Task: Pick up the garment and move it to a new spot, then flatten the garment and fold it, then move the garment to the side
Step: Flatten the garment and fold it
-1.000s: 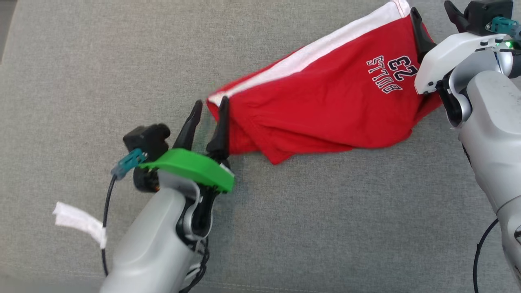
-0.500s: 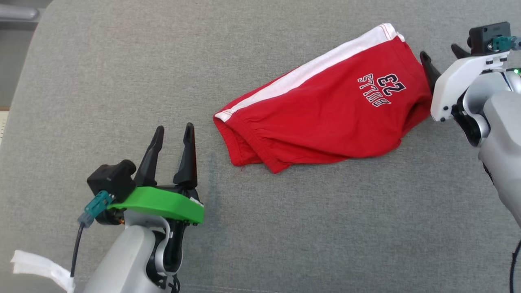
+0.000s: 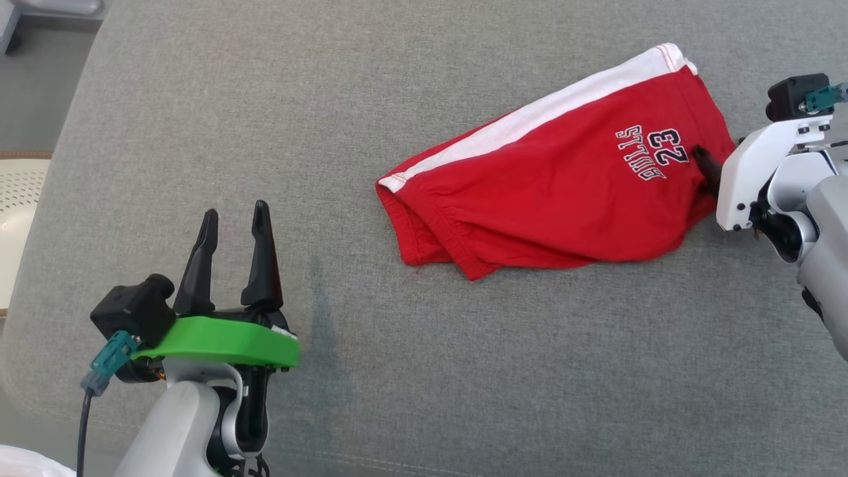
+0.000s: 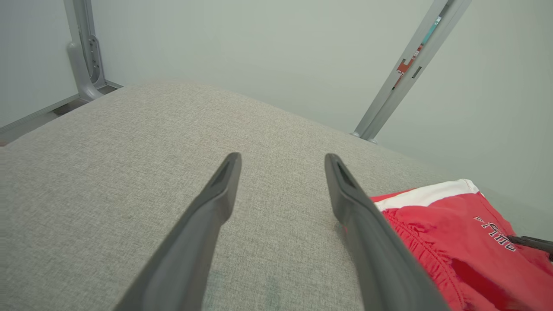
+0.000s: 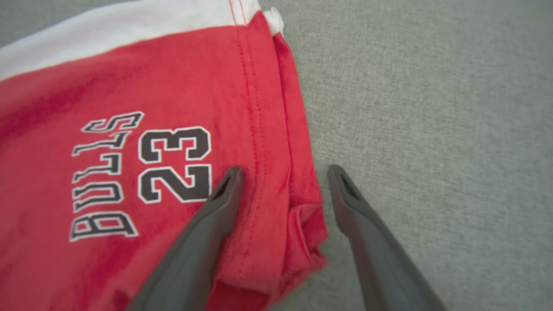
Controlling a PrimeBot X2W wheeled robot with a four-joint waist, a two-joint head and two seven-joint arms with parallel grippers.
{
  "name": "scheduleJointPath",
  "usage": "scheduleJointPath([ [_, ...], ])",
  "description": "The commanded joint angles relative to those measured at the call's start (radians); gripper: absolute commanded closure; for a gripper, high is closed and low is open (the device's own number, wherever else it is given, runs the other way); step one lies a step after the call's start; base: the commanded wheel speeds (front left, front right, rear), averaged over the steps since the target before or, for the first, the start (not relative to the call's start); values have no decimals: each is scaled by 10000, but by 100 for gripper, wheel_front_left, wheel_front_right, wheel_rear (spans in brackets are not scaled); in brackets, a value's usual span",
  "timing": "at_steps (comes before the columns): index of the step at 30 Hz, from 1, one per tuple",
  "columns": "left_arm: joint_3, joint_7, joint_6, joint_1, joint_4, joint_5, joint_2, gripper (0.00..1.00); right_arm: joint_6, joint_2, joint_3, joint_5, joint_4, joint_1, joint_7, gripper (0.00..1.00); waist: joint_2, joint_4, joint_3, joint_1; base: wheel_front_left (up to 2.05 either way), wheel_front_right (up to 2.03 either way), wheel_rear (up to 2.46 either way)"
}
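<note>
Garment [image 3: 556,199]: red shorts in a soft knit with a slight sheen, folded double into a long slanted wedge. You find them lying on the cushion, right of centre in the head view, with nothing clamped on them.
Stripe [image 3: 530,122]: a broad white band along the far edge of the shorts, finished with red stitching at the hem end.
Print [image 5: 142,172]: "BULLS 23" in black block characters with white outlines, close to the hem.
Waistband [image 3: 424,228]: puckered, gathered elastic at the end nearer your left arm, its layers bunched into soft ridges.
Hem [image 5: 268,108]: a straight edge with two rows of stitching. Below it the layers tuck under into a lumpy corner.
Left gripper [image 3: 235,209]: two long, tapered, matte black fingers spread wide, with only bare cushion between them. It holds nothing and sits well apart from the waistband.
Green cover [image 3: 218,341]: a smooth, curved plastic shell at the base of those fingers.
Right gripper [image 5: 285,169]: fingers equally wide apart and holding nothing. One lies over the red cloth beside the "23", the other over grey fabric just past the hem, so the hem edge runs between them. You cannot tell whether the tip over the shorts touches the cloth.
White cover [image 3: 755,169]: a glossy, angular plastic shell on the right wrist.
Cushion [image 3: 464,371]: grey woven upholstery with a fine heathered grain, rounded at its far corner.
Struts [image 4: 406,69]: grey metal bars behind the cushion in your left wrist view.
</note>
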Motion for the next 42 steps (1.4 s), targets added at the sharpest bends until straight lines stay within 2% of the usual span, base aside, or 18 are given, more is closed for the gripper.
scheduleJointPath([
  [1,61,-2,38,146,-59,97,48,0,-16,-3,80,134,108,190,147,0,0,55,11,0,0,0,0],
  [5,94,-1,70,172,-75,141,84,0,-15,66,278,445,166,370,425,0,0,51,-36,0,0,0,0],
  [6,108,-1,79,177,-74,155,97,0,-13,74,300,498,143,369,364,52,0,27,-48,0,0,0,0],
  [8,117,-1,67,180,-64,156,114,0,-15,55,321,536,126,340,103,76,0,-47,-73,0,0,0,0],
  [9,137,-2,75,172,-44,157,119,0,-15,49,312,550,142,302,-114,100,0,-102,-89,0,0,0,0],
  [16,233,-1,40,23,226,277,155,0,-16,419,130,993,-48,511,-1528,100,0,-667,-374,0,0,0,0],
  [30,172,1,142,389,809,639,150,0,-16,1514,-321,1265,-811,2462,-4221,100,0,-3026,-1176,0,0,0,0],
  [36,233,1,160,549,867,634,-96,0,-17,1865,-986,884,-936,3195,-4699,100,0,-3486,-1353,0,0,0,0],
  [42,156,0,49,670,940,649,-221,0,-17,2170,-1543,451,-1154,3628,-4796,100,0,-3563,-1446,0,0,0,0],
])
